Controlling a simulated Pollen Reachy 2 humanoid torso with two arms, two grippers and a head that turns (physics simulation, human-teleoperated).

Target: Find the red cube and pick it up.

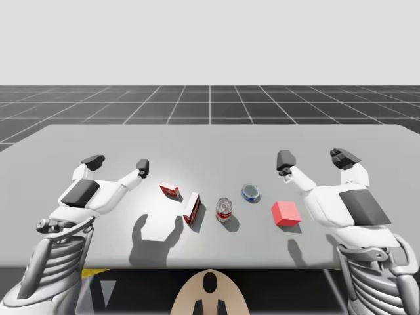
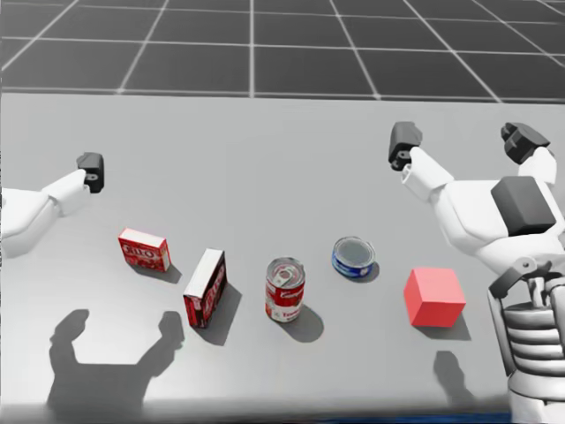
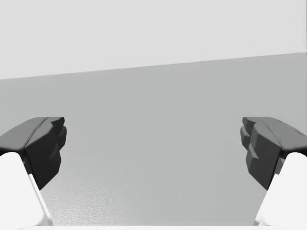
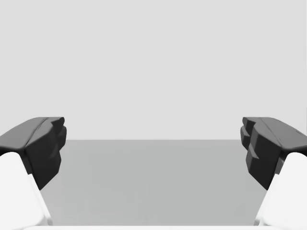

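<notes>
The red cube (image 1: 286, 213) (image 2: 433, 297) rests on the grey table, right of centre and near the front edge. My right gripper (image 1: 317, 159) (image 2: 461, 141) (image 4: 153, 148) hovers open above the table, behind and slightly right of the cube, holding nothing. On the left side my left gripper (image 1: 118, 163) (image 3: 153, 148) is open too, raised over bare table far from the cube. In the head view one dark fingertip (image 2: 91, 170) of the left gripper shows.
Left of the cube lie a flat blue tin (image 1: 250, 192) (image 2: 354, 256), an upright red-and-white can (image 1: 224, 209) (image 2: 285, 290), a red-and-white box on its edge (image 1: 191, 207) (image 2: 205, 286) and a small red box (image 1: 169, 189) (image 2: 144, 249). The table's front edge (image 1: 210, 267) runs close to me.
</notes>
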